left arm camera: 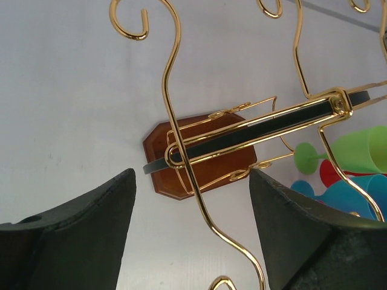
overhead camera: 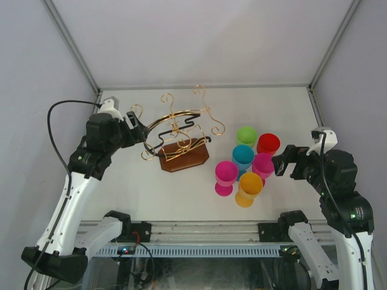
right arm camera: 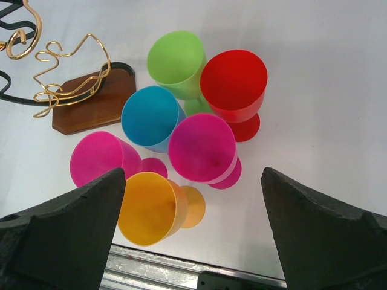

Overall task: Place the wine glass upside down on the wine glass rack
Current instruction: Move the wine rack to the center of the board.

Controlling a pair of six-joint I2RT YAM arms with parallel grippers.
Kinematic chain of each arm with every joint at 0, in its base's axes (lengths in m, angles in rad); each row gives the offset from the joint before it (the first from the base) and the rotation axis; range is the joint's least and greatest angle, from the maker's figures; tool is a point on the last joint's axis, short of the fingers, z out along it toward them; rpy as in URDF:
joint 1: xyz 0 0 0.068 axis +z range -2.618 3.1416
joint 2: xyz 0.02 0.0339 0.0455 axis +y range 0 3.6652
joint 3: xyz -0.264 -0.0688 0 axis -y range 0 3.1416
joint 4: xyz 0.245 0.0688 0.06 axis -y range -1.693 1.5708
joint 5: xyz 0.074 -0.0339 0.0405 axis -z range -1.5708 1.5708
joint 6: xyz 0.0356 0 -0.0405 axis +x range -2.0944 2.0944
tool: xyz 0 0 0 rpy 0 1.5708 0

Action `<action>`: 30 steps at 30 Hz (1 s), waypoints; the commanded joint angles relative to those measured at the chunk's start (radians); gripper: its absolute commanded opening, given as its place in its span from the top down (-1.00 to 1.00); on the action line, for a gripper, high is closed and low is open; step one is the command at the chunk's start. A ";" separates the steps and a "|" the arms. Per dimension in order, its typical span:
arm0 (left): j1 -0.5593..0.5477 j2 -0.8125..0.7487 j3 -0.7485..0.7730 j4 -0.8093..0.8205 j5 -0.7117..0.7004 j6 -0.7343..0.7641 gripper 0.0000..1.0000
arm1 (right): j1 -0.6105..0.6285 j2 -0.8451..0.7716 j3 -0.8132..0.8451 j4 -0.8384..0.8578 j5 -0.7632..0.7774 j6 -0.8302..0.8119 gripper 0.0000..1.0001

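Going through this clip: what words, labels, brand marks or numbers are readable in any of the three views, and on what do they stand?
None can be read.
The coloured glasses are plain, with no print.
The wine glass rack bears no label on its wire or its wooden base.
The left arm and right arm show no legible marking in any view.

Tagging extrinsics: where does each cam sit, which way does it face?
Top external: above, behind the left arm and right arm (both shown), looking down on the table.
Left wrist: beside the wine glass rack, facing it; left fingers below.
Right wrist: above the wine glasses, looking down; right fingers below.
Wrist views share the rack's base.
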 commanded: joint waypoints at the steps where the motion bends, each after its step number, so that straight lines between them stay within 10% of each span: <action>1: -0.021 0.042 0.079 0.059 0.013 0.028 -0.55 | 0.004 -0.010 0.005 0.043 0.008 -0.006 -0.87; 14: -0.107 0.204 0.148 0.107 0.000 0.048 -0.27 | 0.004 -0.021 -0.004 0.046 -0.008 0.005 -0.87; 30: -0.128 0.347 0.340 0.131 -0.006 0.034 -0.37 | 0.004 -0.025 -0.004 0.043 -0.006 0.011 -0.87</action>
